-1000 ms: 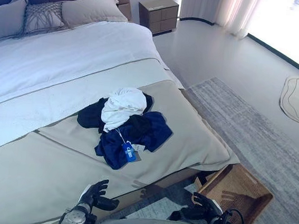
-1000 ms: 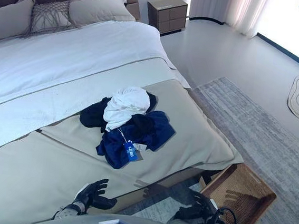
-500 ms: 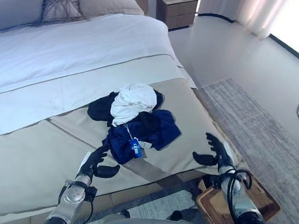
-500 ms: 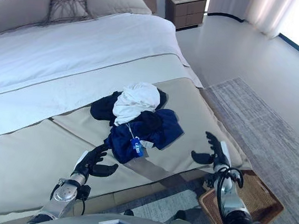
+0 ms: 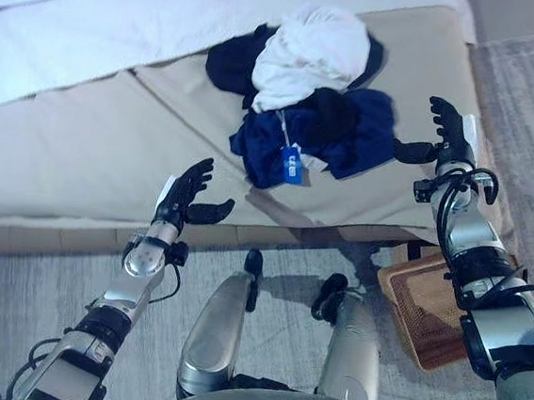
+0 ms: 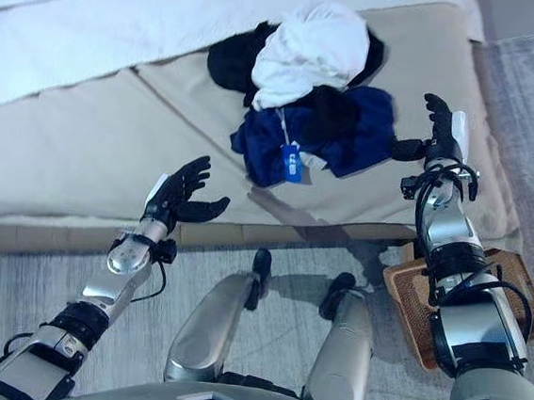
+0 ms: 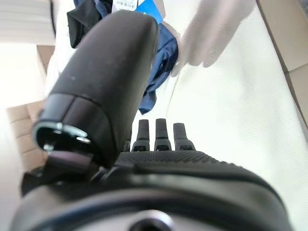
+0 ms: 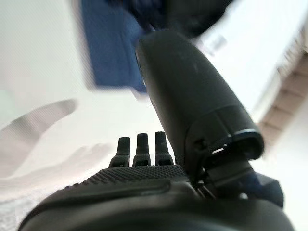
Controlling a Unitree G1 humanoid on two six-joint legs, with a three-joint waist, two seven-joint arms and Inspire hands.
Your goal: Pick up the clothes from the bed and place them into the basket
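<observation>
Both hands are raised over the foot of the bed, one at each side of the clothes.

The clothes (image 5: 307,95), a pile of white, black and dark blue pieces, lie on the beige cover of the bed (image 5: 74,144), untouched. The left hand (image 5: 184,195) is well apart from the pile, fingers spread and empty. The right hand (image 5: 448,132) is just beside the blue piece, fingers straight, holding nothing. The basket (image 6: 416,288) stands on the floor under the right arm.

Basket (image 6: 505,280): partly hidden behind right arm. Bed (image 5: 83,144): head end cut off by top edge. Tag (image 5: 292,163) print too small to read. Black garment (image 5: 231,64) partly under white one (image 5: 309,53).
</observation>
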